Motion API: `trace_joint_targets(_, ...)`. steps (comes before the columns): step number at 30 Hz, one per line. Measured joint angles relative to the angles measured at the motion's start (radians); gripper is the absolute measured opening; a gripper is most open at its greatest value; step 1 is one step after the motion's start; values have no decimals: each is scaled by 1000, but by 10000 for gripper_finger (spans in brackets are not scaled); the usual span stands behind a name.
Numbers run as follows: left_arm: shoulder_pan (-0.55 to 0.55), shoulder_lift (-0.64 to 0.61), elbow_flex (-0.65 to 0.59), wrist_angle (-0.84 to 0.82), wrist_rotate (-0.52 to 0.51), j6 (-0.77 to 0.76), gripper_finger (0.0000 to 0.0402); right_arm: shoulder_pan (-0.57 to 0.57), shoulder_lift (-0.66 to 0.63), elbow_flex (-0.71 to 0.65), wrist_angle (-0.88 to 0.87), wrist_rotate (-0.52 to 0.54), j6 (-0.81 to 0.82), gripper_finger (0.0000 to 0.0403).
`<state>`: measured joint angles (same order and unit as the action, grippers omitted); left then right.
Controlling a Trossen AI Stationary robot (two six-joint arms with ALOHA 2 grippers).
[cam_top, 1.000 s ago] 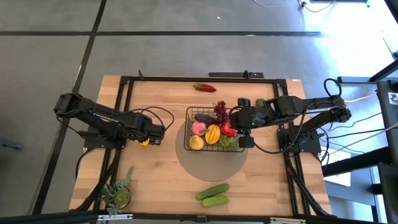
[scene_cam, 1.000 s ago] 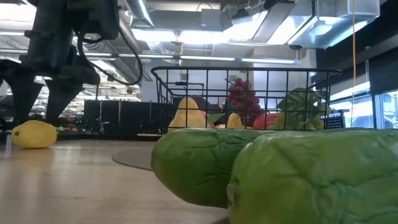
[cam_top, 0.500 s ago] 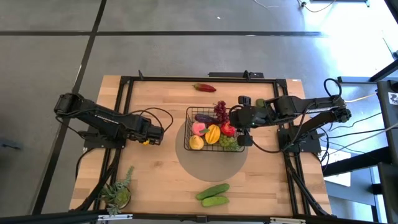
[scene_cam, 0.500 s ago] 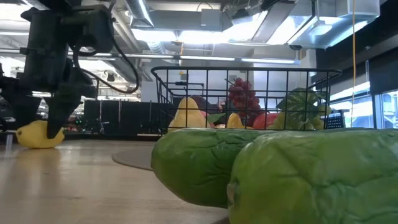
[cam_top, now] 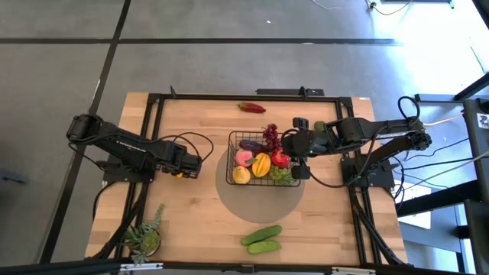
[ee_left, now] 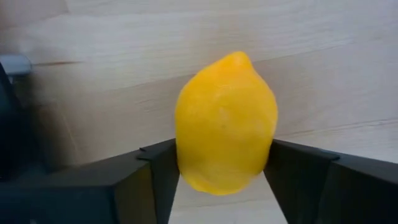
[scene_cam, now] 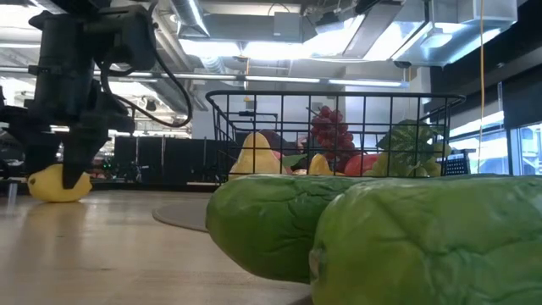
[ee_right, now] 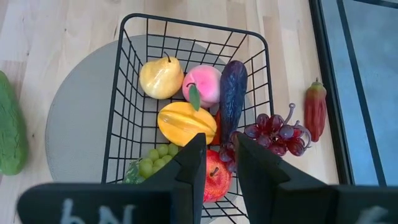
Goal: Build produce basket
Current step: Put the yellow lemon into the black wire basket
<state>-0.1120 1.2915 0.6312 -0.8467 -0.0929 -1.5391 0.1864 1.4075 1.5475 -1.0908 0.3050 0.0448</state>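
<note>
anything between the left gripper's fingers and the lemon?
Nothing. In the left wrist view both fingers sit against the lemon on either side, closing on it as it rests on the table.

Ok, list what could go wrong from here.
The left gripper has only the lemon's lower end between its fingers; the smooth, rounded fruit could squirt out when lifted. The basket is already crowded and the right gripper hovers over it, so a drop-off risks a collision.
</note>
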Motion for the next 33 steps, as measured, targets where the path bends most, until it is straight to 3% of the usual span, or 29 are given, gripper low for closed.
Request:
trace_joint_targets(4,0,0,0,0,0,5,172,0,0,0,0,0,0,81)
trace_joint_targets(23,-5,0,0,-3,5,17,172,0,0,0,0,-3,0,81)
trace_joint_targets(33,-4,-44,84,13,-75,205,172,0,0,0,0,-3,0,81)
